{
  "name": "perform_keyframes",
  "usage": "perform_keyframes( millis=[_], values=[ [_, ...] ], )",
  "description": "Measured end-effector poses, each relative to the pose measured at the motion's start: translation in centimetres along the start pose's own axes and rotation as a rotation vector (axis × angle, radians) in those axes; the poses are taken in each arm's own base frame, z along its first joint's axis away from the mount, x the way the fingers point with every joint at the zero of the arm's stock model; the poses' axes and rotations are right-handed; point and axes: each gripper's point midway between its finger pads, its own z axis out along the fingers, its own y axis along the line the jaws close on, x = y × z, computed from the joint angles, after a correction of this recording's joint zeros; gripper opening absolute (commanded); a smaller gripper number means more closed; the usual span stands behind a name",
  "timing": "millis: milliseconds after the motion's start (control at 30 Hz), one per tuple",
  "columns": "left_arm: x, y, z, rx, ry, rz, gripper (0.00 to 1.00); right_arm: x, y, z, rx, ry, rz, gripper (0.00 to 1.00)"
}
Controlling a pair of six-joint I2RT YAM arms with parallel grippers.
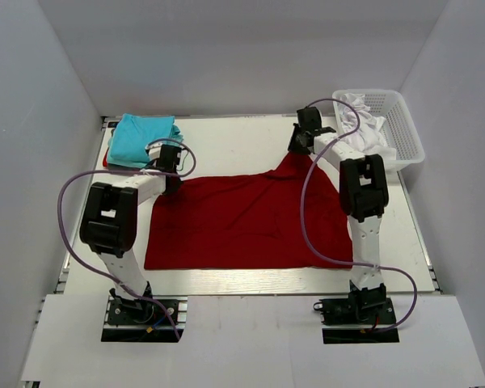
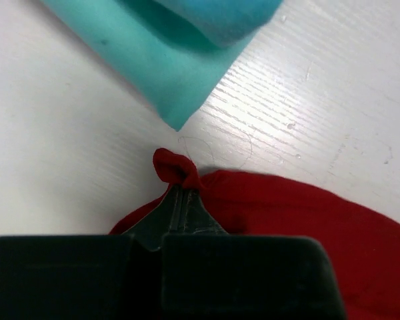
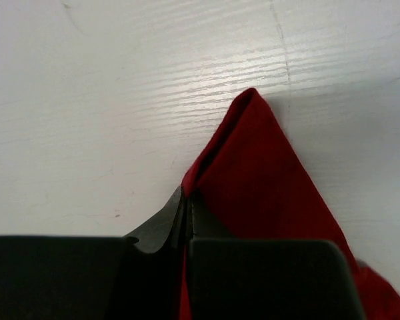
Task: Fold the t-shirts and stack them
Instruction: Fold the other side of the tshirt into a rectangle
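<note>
Two tight pinch grips on dark red tee (image 1: pixel 250 222): L gripper (image 2: pixel 181 189) far-left corner, R gripper (image 3: pixel 187 198) far-right.

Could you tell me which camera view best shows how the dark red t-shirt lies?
The top external view: the whole dark red t-shirt lies spread across the table. The wrist views show only corners, pinched by the left gripper and right gripper.
</note>
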Motion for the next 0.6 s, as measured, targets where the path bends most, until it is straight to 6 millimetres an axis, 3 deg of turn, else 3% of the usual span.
perform_keyframes(
  millis=[100, 333, 433, 600],
  values=[
    [-1.2, 0.2, -1.0, -0.010, -0.040, -0.008, 0.00, -1.5, 0.6, -2.0, -0.022, -0.047, -0.004, 0.00],
    [-5.3, -0.6, -5.0, 0.069, -0.155, -0.047, 0.00, -4.8, 1.5, -9.6, -0.078, -0.188, -0.005, 0.00],
    [-5.3, -0.3, -6.0, 0.087, -0.168, -0.051, 0.00, -4.4, 1.1, -12.4, -0.085, -0.214, 0.001, 0.00],
    [-3.6, 1.4, -7.1, 0.084, -0.157, -0.044, 0.00, -0.8, -1.4, -16.2, -0.049, -0.209, 0.045, 0.00]
  ],
)
